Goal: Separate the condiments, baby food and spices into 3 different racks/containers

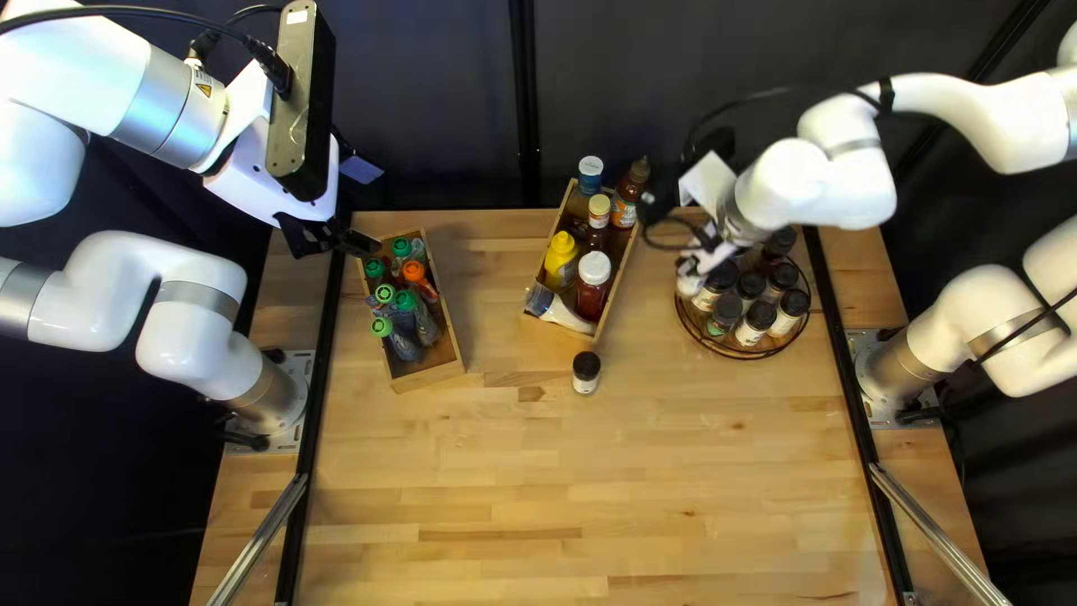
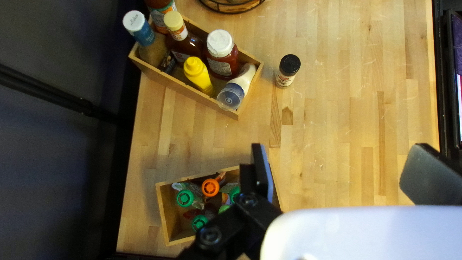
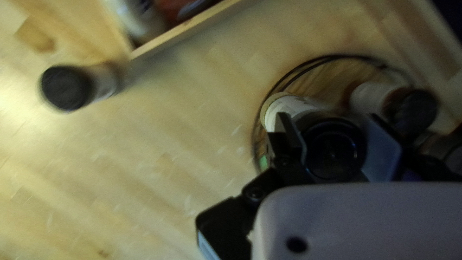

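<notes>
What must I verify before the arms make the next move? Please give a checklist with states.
- Left gripper open and free: ok.
- Right gripper closed on a black-capped jar: ok.
- That jar resting fully in the round rack: cannot tell.
- Every spice jar racked: not ok, one jar stands on the table.
- Condiments kept in their box: ok.

The pale, striped wooden table [image 1: 505,494] bears a long, open, light-wood middle box [image 1: 613,301]. Left of that box stands a second open wooden box [image 1: 429,375]; right, a round black wire rack [image 1: 749,356]; just beside its near end, an upright, black-capped spice jar [image 1: 586,373].
</notes>
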`<act>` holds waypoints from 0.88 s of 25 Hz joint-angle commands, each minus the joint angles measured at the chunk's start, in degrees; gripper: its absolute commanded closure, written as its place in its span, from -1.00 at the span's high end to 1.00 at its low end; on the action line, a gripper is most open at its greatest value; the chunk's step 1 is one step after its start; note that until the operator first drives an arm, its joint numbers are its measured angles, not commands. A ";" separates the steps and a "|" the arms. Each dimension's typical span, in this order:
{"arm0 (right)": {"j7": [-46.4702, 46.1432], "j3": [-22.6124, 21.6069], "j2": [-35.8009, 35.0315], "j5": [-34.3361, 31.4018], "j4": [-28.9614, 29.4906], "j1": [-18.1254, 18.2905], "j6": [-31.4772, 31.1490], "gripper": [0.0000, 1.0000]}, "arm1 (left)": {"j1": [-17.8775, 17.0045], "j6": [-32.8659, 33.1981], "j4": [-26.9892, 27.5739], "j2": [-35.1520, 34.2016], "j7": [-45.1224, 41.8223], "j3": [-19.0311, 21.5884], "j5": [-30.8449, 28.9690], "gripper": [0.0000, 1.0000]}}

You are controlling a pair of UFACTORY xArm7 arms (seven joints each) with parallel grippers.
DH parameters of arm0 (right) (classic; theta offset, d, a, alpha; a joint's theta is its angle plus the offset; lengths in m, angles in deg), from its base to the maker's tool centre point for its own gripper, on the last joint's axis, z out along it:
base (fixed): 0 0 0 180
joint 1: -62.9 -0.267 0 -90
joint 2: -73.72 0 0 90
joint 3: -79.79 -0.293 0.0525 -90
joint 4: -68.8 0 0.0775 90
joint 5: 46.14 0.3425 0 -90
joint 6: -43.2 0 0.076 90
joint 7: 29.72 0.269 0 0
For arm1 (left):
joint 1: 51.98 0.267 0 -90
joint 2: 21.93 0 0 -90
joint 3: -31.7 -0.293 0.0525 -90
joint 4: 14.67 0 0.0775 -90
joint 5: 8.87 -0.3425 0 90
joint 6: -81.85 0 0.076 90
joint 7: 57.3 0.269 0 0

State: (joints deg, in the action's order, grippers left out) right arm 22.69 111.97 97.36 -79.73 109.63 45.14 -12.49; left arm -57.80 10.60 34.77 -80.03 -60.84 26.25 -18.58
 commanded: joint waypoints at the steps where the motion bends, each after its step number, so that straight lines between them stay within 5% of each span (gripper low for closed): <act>1: -2.09 2.76 -2.89 -0.55 0.90 0.75 2.49 -1.00 | 0.00 0.00 0.00 0.00 0.00 0.00 0.00 1.00; 22: -2.82 6.53 -1.97 -4.82 -5.58 4.40 7.87 -1.00 | 0.00 0.00 0.00 0.00 0.00 0.00 0.00 1.00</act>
State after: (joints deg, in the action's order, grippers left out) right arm 19.92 118.03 95.54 -84.23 104.77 49.26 -5.37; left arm -57.80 10.60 34.77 -80.03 -60.84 26.25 -18.58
